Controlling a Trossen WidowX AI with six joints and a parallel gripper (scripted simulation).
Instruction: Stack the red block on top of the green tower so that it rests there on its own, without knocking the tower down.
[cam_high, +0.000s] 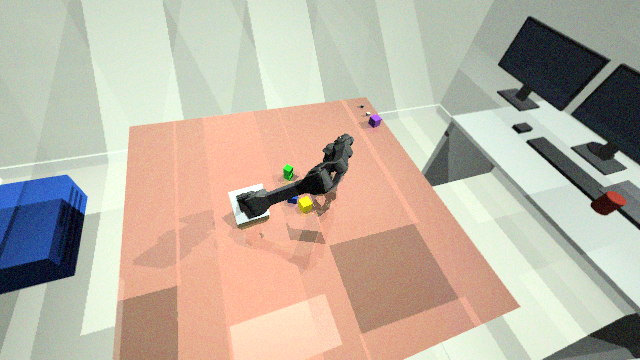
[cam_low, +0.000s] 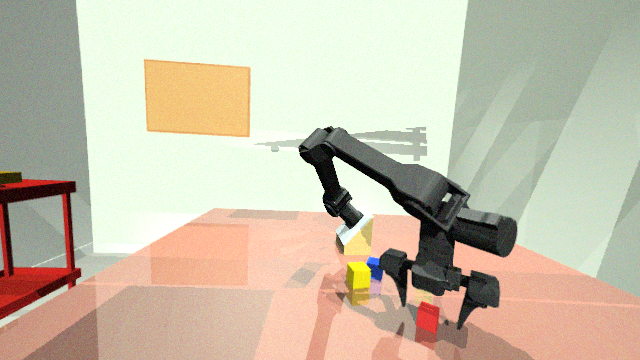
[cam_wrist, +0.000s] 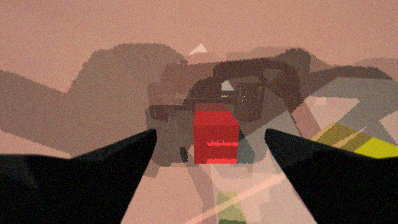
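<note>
Red block sits between my wide-open pincer fingers, near the centre of my wrist view; they hold nothing.

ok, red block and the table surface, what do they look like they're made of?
Red block: flat, uniform colour with sharp edges, probably hard plastic or painted wood. Table surface: glossy salmon sheet that mirrors the yellow block, so polished laminate or similar. The open hand straddles the red block.
</note>
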